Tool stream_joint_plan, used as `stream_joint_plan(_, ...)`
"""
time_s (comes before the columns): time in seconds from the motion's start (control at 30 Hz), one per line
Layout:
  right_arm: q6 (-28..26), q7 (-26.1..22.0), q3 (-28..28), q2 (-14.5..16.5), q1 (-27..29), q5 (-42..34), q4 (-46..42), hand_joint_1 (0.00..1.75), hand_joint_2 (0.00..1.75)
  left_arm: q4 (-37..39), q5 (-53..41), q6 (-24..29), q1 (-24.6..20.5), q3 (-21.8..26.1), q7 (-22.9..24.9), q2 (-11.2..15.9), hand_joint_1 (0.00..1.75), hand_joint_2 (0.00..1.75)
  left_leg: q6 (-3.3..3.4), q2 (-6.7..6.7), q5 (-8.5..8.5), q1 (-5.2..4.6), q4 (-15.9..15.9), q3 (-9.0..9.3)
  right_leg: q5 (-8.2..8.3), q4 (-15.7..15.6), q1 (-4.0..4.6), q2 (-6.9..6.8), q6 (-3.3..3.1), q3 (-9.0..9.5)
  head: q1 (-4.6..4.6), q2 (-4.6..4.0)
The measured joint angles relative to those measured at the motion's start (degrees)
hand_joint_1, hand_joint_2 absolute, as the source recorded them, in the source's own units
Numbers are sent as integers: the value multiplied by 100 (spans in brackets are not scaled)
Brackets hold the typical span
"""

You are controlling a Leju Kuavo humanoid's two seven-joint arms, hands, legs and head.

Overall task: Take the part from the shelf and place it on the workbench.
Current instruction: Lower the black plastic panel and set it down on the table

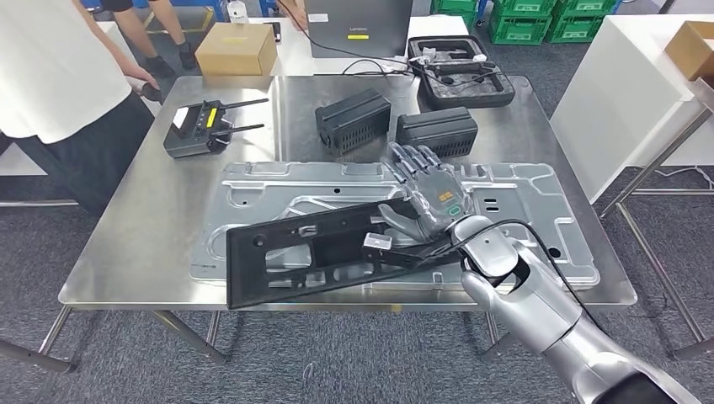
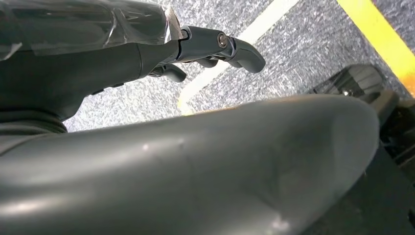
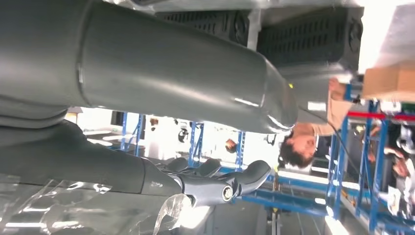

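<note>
Placement is the step in hand: the long black plastic frame part with cut-out openings already lies over the workbench, resting at a slant on a large silver stamped metal panel that covers much of the stainless steel workbench, its near end reaching out toward the table's front edge. The right hand sits at the part's right end, its thumb tucked against the part's upper edge while the darker fingers are spread and point away across the panel; it seems to touch rather than grip the part, though the exact contact is hidden beneath the palm. The left hand hangs beside the robot above grey carpet, fingers loosely curled around nothing. Further back on the workbench stand two black ribbed boxes, a black remote controller with antennas and an open black case, with a person in a white top at the far left corner. By my reading the task is nearly finished; the next move calls for lifting the right hand straight up and clear without dragging the part, whose overhanging end could tip if nudged.
</note>
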Motion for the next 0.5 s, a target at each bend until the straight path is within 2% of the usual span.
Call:
stream_joint_plan(0.03,-1,3,5,2,-36,-17,-41,0,0,0,0,0,-5,0,-4,-1,0,0,-22,0,11,-13,12,-15,94,-334,3,-3,-26,178,-2,0)
stream_joint_plan(0.07,4,8,7,4,-66,-35,-82,0,0,0,0,0,-9,0,-7,-2,0,0,-49,1,24,-27,20,-32,133,-527,10,-5,-54,269,-3,0)
stream_joint_plan(0.17,61,32,16,-5,-106,-82,-185,0,0,0,3,0,-3,0,-10,-1,0,0,-134,0,47,-19,35,-75,181,-590,29,-8,-163,244,-5,0)
stream_joint_plan(0.2,82,43,20,-14,-117,-96,-214,0,0,0,9,0,-1,0,-11,-1,0,0,-166,-1,-22,-9,116,-117,208,-598,22,-14,-200,228,-5,0)
stream_joint_plan(0.27,116,74,25,-35,-141,-132,-274,0,0,0,22,0,0,0,-21,-1,0,0,-237,-3,-373,25,630,-333,259,-608,2,-24,-260,182,-6,0)
stream_joint_plan(0.33,145,114,31,-72,-145,-173,-318,0,0,0,29,0,6,1,-29,-2,0,0,-296,-2,-782,55,1444,-650,295,-606,2,-23,-282,126,-7,0)
stream_joint_plan(0.37,161,130,35,-99,-141,-193,-338,0,0,0,31,0,13,2,-29,-2,0,0,-311,-2,-875,64,1711,-743,311,-604,3,-22,-279,102,-7,0)
stream_joint_plan(0.4,176,146,40,-134,-135,-215,-360,0,0,0,33,0,22,2,-29,-1,0,0,-314,-2,-861,69,1761,-730,325,-603,3,-20,-272,83,-7,0)
stream_joint_plan(0.43,190,164,44,-173,-131,-243,-386,0,0,0,37,0,32,3,-29,0,0,0,-307,-2,-745,71,1566,-598,336,-603,3,-18,-263,73,-7,0)
stream_joint_plan(0.5,209,202,45,-247,-126,-281,-447,0,0,0,52,0,49,10,-29,8,0,0,-257,-5,-413,66,715,-120,353,-602,6,-15,-239,64,-7,0)
